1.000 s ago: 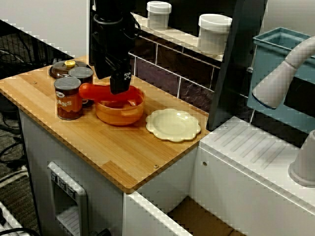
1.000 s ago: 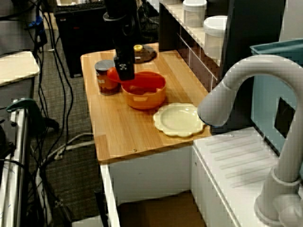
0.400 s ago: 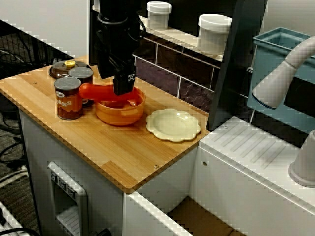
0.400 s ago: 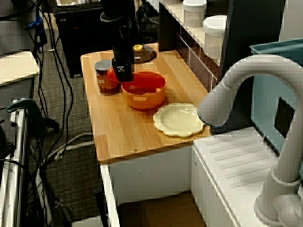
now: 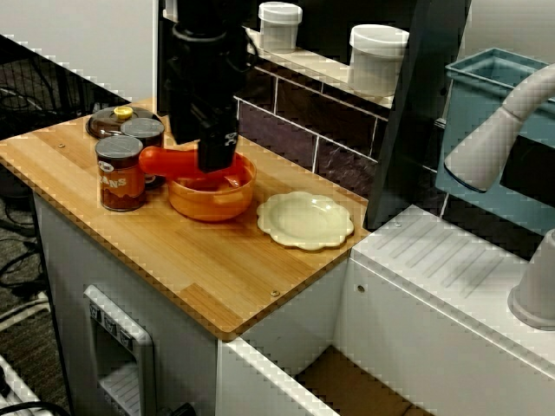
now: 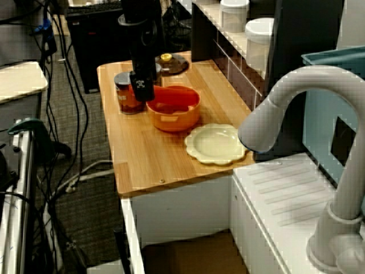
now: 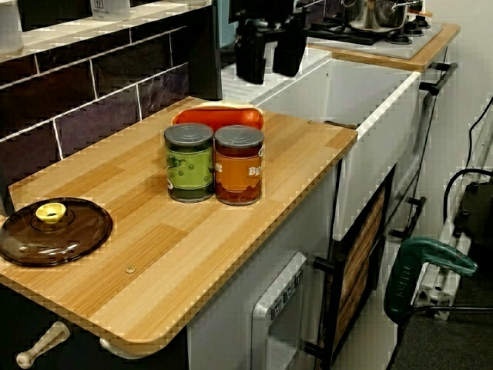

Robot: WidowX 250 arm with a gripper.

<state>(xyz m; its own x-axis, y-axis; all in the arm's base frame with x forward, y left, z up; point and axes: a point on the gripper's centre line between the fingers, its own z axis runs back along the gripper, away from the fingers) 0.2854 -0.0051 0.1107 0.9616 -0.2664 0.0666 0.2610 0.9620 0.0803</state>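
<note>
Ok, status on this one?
Gripper open, above red plastic utensil. Utensil rests in round orange bowl, handle over rim. Brown-labelled tin can close beside handle.

Wooden countertop (image 5: pixel 199 269): orange bowl (image 5: pixel 212 198), cream plate (image 5: pixel 305 219) just beside; orange-label can (image 5: pixel 120 173) touching green-label can (image 7: pixel 189 162); brown glass lid (image 5: pixel 102 126) near.

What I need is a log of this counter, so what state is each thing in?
orange bowl: upright on the wooden counter.
red utensil: lying across the bowl's rim.
hand: open, above the bowl.
brown-labelled can: upright, unopened.
green-labelled can: upright, unopened.
glass lid: flat on the counter, knob up.
cream plate: flat, empty.
larger white jar: lid on.
smaller white jar: lid on.
</note>
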